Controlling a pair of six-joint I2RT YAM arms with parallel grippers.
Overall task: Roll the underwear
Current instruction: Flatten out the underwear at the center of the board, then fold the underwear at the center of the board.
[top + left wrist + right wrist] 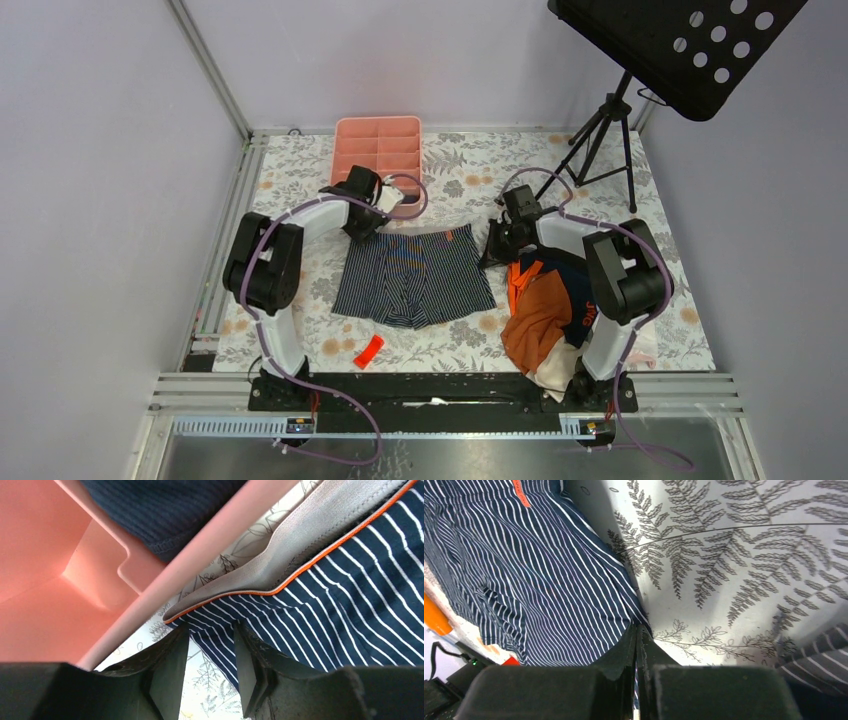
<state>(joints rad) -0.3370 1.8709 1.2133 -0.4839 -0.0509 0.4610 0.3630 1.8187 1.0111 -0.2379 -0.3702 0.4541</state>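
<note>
Pink tray (340, 150) just behind striped underwear (415, 275), clothes heap (540, 315) close right, open tabletop (450, 345) in front.

On my floral table (455, 170) I see striped underwear (415, 278) spread flat in the middle, a pink tray (341, 150) at the far edge, a small red scrap (368, 351) near the front edge, a clothes pile (540, 315) at the near right, and a tripod (600, 140) standing far right.
</note>
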